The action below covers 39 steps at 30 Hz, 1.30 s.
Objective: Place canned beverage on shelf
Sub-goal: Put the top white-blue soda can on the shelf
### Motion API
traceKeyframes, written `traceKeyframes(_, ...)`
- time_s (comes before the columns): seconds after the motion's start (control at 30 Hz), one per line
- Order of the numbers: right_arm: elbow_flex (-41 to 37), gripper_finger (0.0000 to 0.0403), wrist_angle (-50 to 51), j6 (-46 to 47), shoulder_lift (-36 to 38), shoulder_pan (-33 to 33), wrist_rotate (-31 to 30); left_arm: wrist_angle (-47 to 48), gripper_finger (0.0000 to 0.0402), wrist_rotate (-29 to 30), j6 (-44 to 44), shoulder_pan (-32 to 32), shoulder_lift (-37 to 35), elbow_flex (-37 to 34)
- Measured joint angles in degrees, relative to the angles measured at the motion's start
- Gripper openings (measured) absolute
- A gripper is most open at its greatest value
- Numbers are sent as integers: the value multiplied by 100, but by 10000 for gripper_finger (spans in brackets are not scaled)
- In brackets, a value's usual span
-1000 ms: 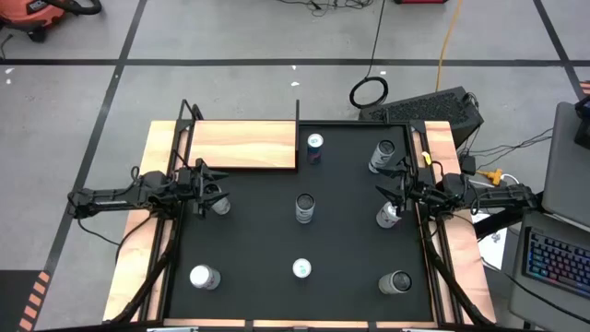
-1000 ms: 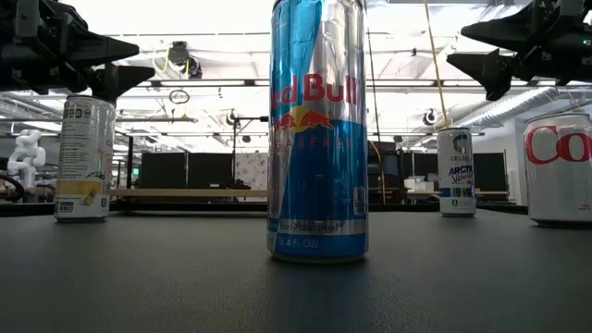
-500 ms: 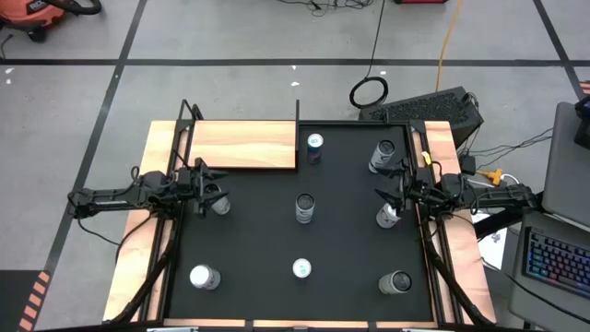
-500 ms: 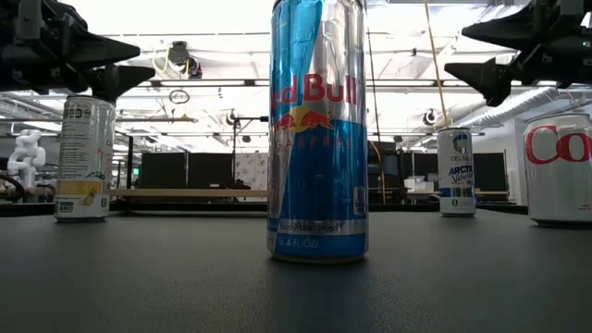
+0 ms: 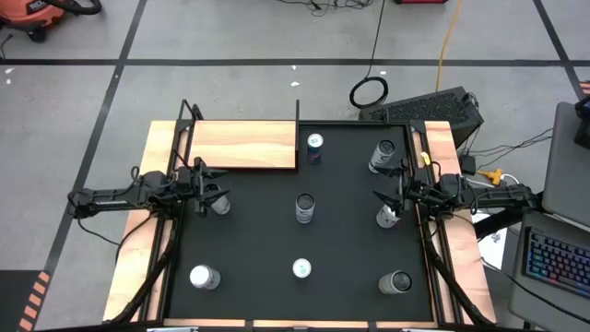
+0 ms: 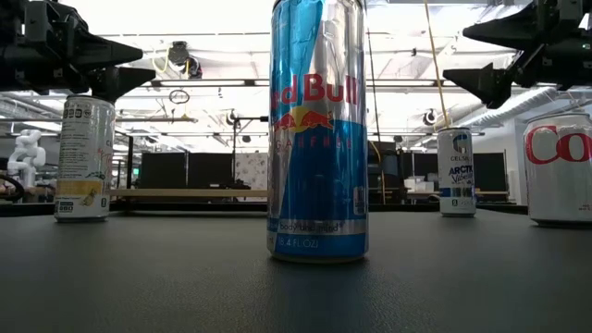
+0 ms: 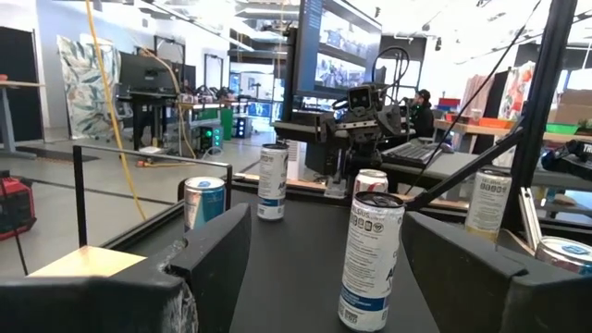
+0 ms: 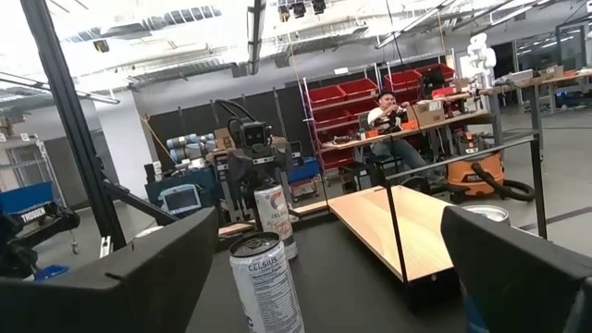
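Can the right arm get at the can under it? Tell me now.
Probably yes: the right gripper hangs above the can with its fingers spread wide, and nothing stands between them.

A robotics lab or workshop, open-plan and industrial. Exposed ceiling ducts [image 6: 176, 54] and strip lights overhead. Taped lines [image 5: 277, 63] on a bare concrete floor around the table [image 5: 138, 267]. Beyond the right gripper [image 8: 324, 277]: red bins [image 8: 365, 92] on racks, a person [image 8: 388, 116] seated at a bench, an orange shop vacuum [image 8: 481, 171], a white figure [image 8: 478, 51] high up. Beyond the left gripper [image 7: 324, 277]: big monitors [image 7: 338, 55], a yellow cable [image 7: 111, 102] hanging down, desks with gear. Beside the table, a keyboard [image 5: 553, 258] and loose cables [image 5: 498, 175]; another rig [image 8: 254, 153] on the far side.
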State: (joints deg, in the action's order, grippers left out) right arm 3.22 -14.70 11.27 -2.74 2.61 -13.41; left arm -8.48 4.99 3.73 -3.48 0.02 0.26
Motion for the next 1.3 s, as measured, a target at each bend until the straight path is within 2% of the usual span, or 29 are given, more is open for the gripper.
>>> traceKeyframes(1.3, 0, 396, -306, -35, 0, 0, -13, -1, 283, 2, 2, 0, 0, -1)
